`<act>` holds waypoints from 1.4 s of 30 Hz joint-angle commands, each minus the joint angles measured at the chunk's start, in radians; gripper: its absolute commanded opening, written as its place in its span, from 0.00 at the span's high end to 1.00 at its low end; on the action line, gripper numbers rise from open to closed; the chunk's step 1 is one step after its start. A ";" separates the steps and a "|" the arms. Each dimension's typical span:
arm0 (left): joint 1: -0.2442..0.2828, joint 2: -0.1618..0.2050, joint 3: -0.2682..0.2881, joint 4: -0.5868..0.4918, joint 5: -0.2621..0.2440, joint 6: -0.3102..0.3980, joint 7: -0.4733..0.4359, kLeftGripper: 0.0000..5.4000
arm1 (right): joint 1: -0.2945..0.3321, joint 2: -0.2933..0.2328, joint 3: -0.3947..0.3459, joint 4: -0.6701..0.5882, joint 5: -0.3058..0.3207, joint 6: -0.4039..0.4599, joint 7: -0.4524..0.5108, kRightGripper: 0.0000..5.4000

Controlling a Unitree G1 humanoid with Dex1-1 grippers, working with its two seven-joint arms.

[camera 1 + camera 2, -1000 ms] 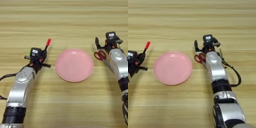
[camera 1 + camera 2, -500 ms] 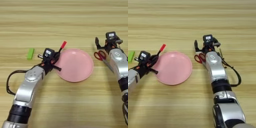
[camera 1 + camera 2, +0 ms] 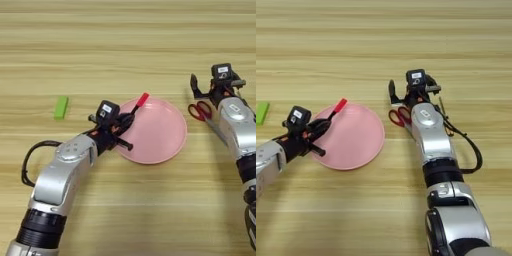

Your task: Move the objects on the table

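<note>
Two grippers visible. My left gripper is clenched on the red marker pen, held over the pink plate's left rim. Green bar lies well left on the table. Right gripper: fingers open.

Silver arms, black cables, black joints

No text, brand, number or sign is showing clearly enough to be read anywhere on the surface. A small white label is sitting on the black housing of the left claw and another on the right claw, but whatever is printed on them is staying too small to make out.
</note>
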 commanded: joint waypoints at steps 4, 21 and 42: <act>-0.008 -0.006 -0.030 0.001 -0.015 0.037 -0.013 0.93 | -0.017 0.000 -0.001 0.003 0.005 -0.001 -0.006 0.00; -0.012 0.017 -0.060 0.009 0.018 0.037 -0.004 0.74 | -0.015 -0.001 -0.002 0.001 0.006 -0.001 -0.008 0.00; -0.061 -0.023 0.044 0.132 0.075 -0.210 0.106 0.39 | 0.017 -0.009 0.008 -0.006 0.004 -0.004 0.013 0.00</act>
